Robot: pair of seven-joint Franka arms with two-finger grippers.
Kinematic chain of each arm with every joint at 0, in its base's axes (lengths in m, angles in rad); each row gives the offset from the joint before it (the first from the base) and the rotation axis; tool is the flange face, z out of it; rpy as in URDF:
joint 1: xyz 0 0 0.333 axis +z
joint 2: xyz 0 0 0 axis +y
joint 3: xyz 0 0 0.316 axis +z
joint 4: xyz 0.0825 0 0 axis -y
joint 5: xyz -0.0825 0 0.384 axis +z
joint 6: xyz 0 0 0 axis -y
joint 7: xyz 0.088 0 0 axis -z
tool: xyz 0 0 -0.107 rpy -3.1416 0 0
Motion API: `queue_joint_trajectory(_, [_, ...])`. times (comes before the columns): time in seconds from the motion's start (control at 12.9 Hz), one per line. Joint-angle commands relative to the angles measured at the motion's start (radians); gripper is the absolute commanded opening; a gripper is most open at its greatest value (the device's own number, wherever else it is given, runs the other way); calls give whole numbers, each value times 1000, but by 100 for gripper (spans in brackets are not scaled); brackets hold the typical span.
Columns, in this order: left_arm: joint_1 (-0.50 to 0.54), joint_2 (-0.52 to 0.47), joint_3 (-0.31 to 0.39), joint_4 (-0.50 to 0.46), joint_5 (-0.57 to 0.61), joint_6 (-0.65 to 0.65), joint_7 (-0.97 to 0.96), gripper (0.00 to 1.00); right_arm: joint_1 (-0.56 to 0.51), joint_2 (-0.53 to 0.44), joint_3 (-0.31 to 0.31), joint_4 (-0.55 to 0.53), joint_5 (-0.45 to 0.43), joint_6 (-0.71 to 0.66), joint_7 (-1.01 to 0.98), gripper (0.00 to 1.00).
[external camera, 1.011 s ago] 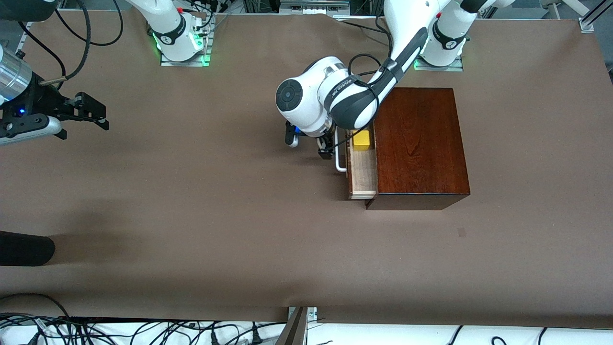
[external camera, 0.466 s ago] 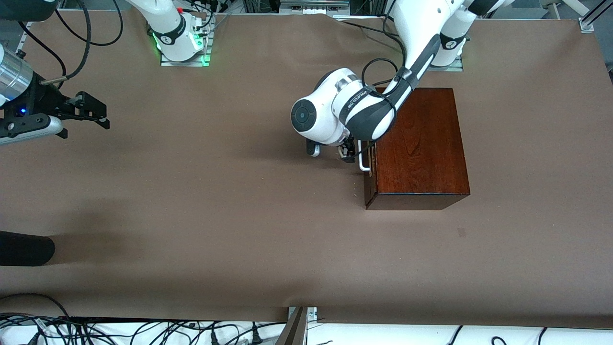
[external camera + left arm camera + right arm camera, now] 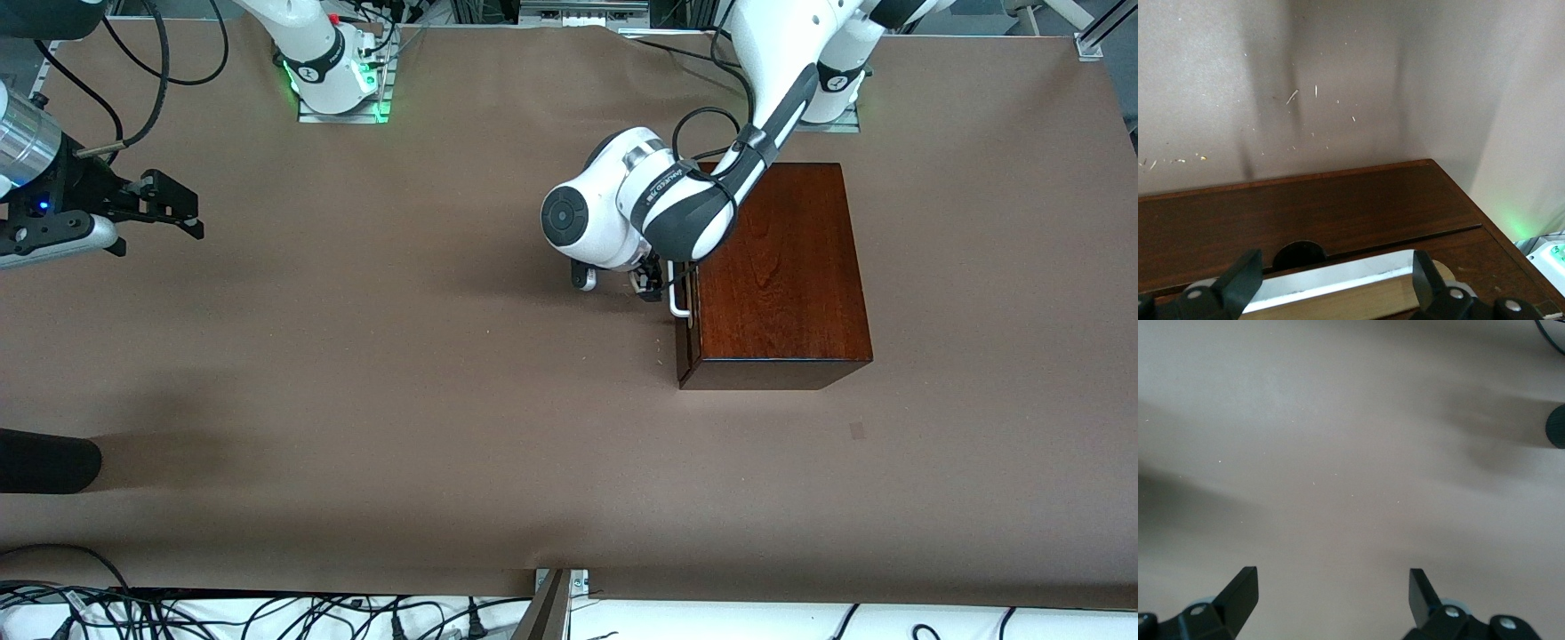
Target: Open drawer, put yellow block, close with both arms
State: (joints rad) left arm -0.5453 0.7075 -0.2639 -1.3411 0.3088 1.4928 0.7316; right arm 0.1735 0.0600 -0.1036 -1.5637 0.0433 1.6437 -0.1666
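Fingers: left gripper (image 3: 1331, 280) spread astride the handle (image 3: 678, 302) at the box's (image 3: 782, 267) nine o'clock; right gripper (image 3: 1331, 593) apart, waiting. We'd back straight off the closed drawer (image 3: 683, 347).

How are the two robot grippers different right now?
The left gripper is down at the drawer, its open fingers either side of the white handle; the right gripper waits over bare table, near nothing. Both are black, two-fingered and open.
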Motion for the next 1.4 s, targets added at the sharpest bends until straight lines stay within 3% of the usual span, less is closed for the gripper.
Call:
queue_joint_trajectory(0.0, [7,-52,3,3,15,-26,-1,100,-8,-9,10,-1,-3,-13,12,100])
queue_joint_trajectory(0.39, [91,-135,5,169,6,-32,-3,100,-8,-9,10,-1,-3,-15,12,100])
queue_joint_trajectory(0.86, [281,-227,6,246,6,-59,9,100,-8,-9,10,-1,-3,-13,12,100])
queue_joint_trajectory(1.09, [297,-337,127,199,-46,7,-18,100,-8,-9,10,-1,-3,-15,12,100])
queue_joint_trajectory(1.32, [327,-482,239,24,-247,139,-241,100,-8,-9,10,-1,-3,-13,12,100])
